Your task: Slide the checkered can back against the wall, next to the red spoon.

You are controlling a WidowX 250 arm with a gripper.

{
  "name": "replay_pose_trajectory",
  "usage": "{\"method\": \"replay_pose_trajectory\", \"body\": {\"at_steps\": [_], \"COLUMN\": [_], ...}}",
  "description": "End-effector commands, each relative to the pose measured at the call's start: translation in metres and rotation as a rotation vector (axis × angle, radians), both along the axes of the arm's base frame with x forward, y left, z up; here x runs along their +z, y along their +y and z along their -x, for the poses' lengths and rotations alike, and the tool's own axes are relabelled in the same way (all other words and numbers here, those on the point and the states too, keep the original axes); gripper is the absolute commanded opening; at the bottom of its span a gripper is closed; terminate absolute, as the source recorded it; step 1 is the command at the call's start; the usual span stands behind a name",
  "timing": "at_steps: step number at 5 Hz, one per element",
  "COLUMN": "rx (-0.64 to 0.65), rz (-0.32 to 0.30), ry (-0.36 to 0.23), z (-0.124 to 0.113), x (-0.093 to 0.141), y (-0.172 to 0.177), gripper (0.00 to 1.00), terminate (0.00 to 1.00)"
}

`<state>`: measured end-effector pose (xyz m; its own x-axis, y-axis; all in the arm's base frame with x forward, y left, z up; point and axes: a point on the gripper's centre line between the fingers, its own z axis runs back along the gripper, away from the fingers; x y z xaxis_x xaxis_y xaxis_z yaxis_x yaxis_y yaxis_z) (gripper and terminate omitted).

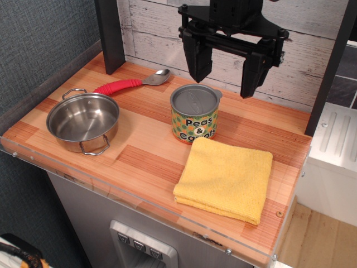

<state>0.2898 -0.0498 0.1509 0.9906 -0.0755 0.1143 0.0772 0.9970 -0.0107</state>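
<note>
The checkered can (194,114), with a grey lid and a "Peas & Carrots" label, stands upright in the middle of the wooden counter. The red spoon (131,82) lies behind and left of it, near the whitewashed plank wall (156,28), its silver bowl pointing right. My black gripper (224,84) hangs open in the air above and just behind the can, its two fingers spread wide, touching nothing.
A shiny steel pot (83,121) with two handles sits at the left. A folded yellow cloth (226,177) lies right in front of the can. A black post (110,33) stands at the back left. A dark grey side panel (39,39) borders the left.
</note>
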Motion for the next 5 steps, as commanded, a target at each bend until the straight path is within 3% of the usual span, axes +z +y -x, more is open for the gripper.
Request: {"method": "replay_pose_trajectory", "body": {"at_steps": [1,2,3,4,5], "rx": [0.0,0.24,0.403,0.572,0.576], "rz": [0.0,0.073,0.063,0.015,0.013], "ry": [0.0,-0.003,0.0,-0.028,0.033], "z": [0.0,0.005,0.006,0.006,-0.003], "x": [0.0,-0.017,-0.036,-0.059,-0.081], "y": [0.0,-0.006,-0.006,0.0,0.006], "gripper": [1.0,1.0,1.0,1.0,1.0], "terminate": [0.0,0.0,0.0,0.0,0.0]}}
